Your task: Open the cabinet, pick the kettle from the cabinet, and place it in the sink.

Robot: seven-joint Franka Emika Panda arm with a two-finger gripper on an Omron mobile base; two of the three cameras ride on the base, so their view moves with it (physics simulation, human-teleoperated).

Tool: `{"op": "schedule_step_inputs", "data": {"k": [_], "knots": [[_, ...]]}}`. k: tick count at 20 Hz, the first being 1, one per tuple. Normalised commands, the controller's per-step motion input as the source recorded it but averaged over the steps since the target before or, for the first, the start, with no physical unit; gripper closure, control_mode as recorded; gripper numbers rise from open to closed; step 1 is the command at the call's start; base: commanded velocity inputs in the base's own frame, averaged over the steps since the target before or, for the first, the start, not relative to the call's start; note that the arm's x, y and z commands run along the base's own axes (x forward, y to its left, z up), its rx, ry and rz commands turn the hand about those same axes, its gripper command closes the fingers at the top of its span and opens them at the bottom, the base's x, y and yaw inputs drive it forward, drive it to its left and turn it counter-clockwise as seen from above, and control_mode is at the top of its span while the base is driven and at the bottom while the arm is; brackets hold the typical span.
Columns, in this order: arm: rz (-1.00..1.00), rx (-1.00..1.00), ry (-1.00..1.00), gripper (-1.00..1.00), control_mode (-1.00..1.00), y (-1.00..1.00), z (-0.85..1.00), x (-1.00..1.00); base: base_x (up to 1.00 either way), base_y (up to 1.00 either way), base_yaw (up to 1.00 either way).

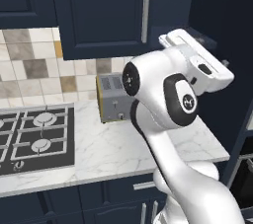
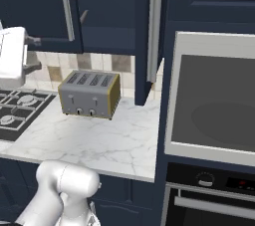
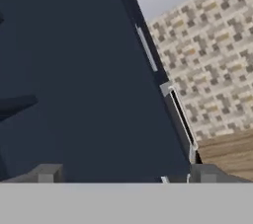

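While open, hand point(image 3: 126, 174) facing cabinet point(image 3: 74, 80).

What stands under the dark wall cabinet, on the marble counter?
A silver four-slot toaster stands on the white marble counter below the cabinet. The cabinet's inside can be partly seen; its right door is swung open.

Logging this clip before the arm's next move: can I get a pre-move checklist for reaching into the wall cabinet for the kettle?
1. Pincer open and empty: ok.
2. Cabinet opened: ok, its right door appears swung outward.
3. Kettle located: cannot tell; the cabinet's inside is dark.
4. Pincer lined up with the opening: cannot tell; the hand view faces a dark door panel.
5. Toaster out of the way: ok, on the counter below.
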Motion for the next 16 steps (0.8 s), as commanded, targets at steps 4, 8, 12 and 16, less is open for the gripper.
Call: {"op": "schedule_step_inputs", "data": {"k": [4, 8, 12, 16], "knots": [[0.37, -0.08, 0.38, -1.00, -1.00, 0.31, 0.07, 0.04, 0.00, 0.00, 0.00], [0.41, 0.00, 0.26, -1.00, -1.00, 0.28, 0.00, 0.17, 0.00, 0.00, 0.00], [0.40, 0.04, 0.27, -1.00, -1.00, 0.07, 0.00, 0.36, 0.00, 0.00, 0.00], [0.33, 0.02, 0.26, -1.00, -1.00, 0.04, 0.00, 0.55, 0.00, 0.00, 0.00]]}}
